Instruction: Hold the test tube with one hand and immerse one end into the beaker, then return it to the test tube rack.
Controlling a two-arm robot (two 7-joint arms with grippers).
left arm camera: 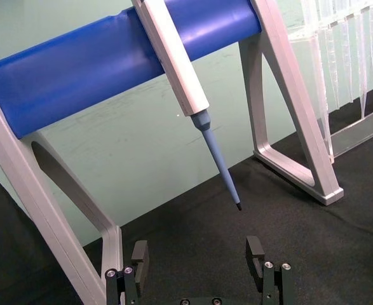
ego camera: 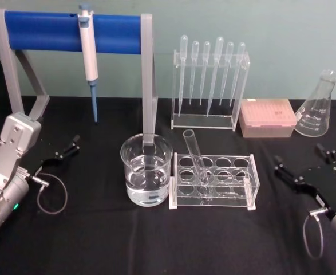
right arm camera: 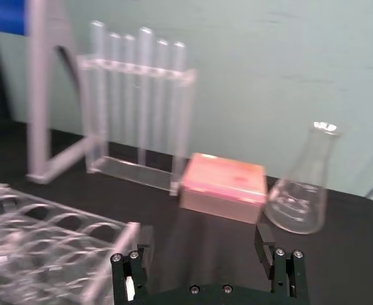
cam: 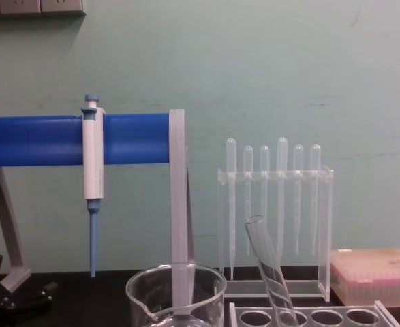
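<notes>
While both arms sit back at the near edges of the black table, the test tube is parked in the clear acrylic rack, leaning so its open rimmed top tips toward the robot's left and its rounded bottom rests low in one of the holes. Nothing is touching it.

Just beside the rack, on its left, stands the beaker, partly filled with clear liquid; the chest view catches its rim with the pouring spout.

The left gripper rests low at the left edge of the table with its fingers spread apart and empty, pointing toward the blue-barred stand. From its wrist camera you can see the two black fingers wide apart, with the white-and-blue pipettor hanging off the stand beyond them.

The right gripper is over on the right side, well apart from the rack, also spread wide and holding nothing. Its wrist view looks past the fingertips at the corner of the rack, a pink tip box and an Erlenmeyer flask.

Behind the rack there's a clear holder with six plastic pipettes standing upright.
</notes>
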